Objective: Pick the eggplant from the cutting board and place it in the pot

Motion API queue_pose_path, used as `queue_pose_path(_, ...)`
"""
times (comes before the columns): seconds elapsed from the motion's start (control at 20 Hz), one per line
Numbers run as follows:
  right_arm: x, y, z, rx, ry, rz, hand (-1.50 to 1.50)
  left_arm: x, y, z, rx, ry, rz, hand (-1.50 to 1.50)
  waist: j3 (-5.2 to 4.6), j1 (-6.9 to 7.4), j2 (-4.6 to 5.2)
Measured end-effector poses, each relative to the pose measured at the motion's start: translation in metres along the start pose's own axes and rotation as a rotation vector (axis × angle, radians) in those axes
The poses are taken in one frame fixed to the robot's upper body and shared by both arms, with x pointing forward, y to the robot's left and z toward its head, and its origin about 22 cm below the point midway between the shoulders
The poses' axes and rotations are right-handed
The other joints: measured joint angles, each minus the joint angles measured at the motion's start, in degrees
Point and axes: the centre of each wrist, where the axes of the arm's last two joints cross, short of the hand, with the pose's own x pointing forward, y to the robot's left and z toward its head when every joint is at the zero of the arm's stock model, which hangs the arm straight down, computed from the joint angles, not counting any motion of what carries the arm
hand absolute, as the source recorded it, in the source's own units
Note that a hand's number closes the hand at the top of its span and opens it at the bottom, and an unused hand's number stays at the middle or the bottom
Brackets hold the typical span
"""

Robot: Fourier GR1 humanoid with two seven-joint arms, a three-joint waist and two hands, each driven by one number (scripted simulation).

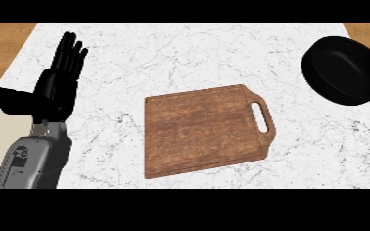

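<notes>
I see left hand (57, 85) parked wide open, holding nothing, likely because no eggplant shows on cutting board (198, 132) or by pot (309, 73).

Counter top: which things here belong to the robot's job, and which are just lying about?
For the job:
cutting board, nothing showing on top of it
black pot, at the right edge

Just there:
left hand, resting open at the left, fingers up
white marble counter
</notes>
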Motion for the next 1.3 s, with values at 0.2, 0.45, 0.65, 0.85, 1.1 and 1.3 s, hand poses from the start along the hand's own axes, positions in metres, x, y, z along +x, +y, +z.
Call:
queue_pose_path(0.2,-0.01,0.012,0.005,0.119,0.077,-0.064,-1.5,-0.001,-0.002,-0.002,-0.004,-0.002,0.0,0.0,0.05,0.43,0.25)
queue_pose_path(0.45,-0.015,0.025,0.009,0.241,0.075,-0.16,-1.5,0.005,-0.002,-0.006,-0.017,-0.006,0.001,0.0,0.12,0.87,0.43)
queue_pose_path(0.65,-0.01,0.029,0.003,0.243,0.008,-0.235,-1.5,0.0,-0.004,-0.003,-0.018,-0.009,-0.002,0.0,0.14,0.93,0.47)
queue_pose_path(0.85,-0.007,0.028,-0.003,0.18,-0.032,-0.382,-1.5,0.001,-0.006,0.0,-0.008,-0.009,-0.003,0.0,0.11,0.56,0.25)
queue_pose_path(1.1,-0.009,0.014,-0.009,0.098,0.037,-0.575,-1.5,0.003,-0.003,-0.005,-0.004,-0.002,0.001,0.0,0.07,0.19,0.19)
queue_pose_path(1.3,-0.021,-0.011,-0.005,0.043,0.095,-0.708,-1.5,0.002,0.0,-0.003,-0.01,-0.001,-0.001,0.0,0.11,0.34,0.32)
